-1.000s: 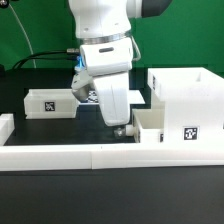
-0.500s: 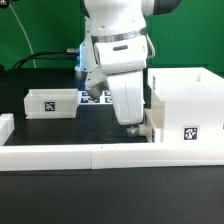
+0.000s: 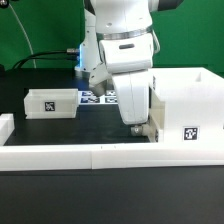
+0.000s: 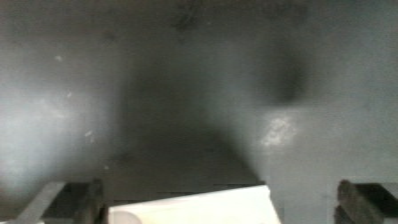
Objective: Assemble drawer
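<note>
The hand [image 3: 143,128], fingers spread wide and empty, has moved right, pushing the drawer into the case. The drawer looks nearly shut (the tray [image 3: 50,103] waits apart).

Tray [image 3: 51,103] sits at exterior view's left; box case [image 3: 188,107] at right; gripper [image 3: 141,128] betw. them, just beside case; border rail [image 3: 100,155] in front; marker board [image 3: 98,96] behind.

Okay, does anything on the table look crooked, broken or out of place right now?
Nothing stands out. The case sits square, one tray lies flat at the exterior view's left, and the case's own drawer is almost fully in, under the open gripper. Nothing looks broken.
</note>
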